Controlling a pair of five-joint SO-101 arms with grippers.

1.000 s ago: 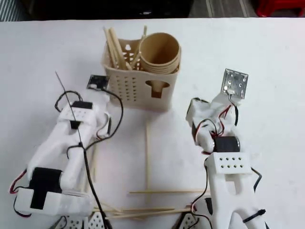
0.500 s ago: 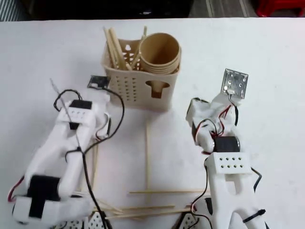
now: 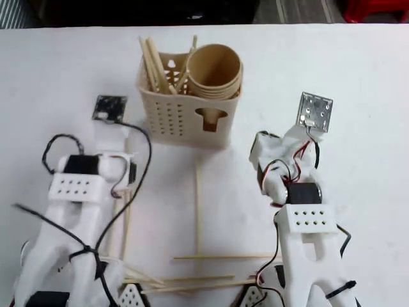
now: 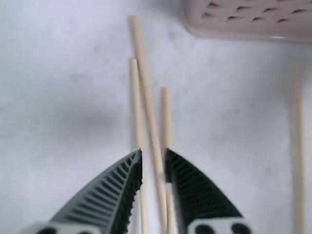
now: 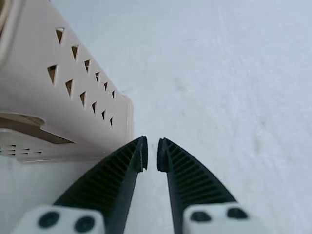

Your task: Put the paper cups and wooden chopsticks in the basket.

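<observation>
The left gripper [image 4: 153, 158] hangs low over loose wooden chopsticks [image 4: 144, 87] on the bench [image 3: 358, 77], fingers slightly apart astride one stick. The right gripper [image 5: 151, 151], fingers almost together and empty, sits just beside the basket [image 3: 185, 118], which holds the stacked paper cups [image 3: 214, 67] and several sticks.

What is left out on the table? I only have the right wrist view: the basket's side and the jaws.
Observer: Several wooden chopsticks lie loose on the white table, in front of the beige perforated plastic basket.
Operator: And the cups?
Observer: The stacked tan paper cups stand inside the basket, beside chopsticks standing in it.
Operator: Where is the other arm?
Observer: The left gripper hangs over three chopsticks lying side by side, jaws slightly apart.
</observation>
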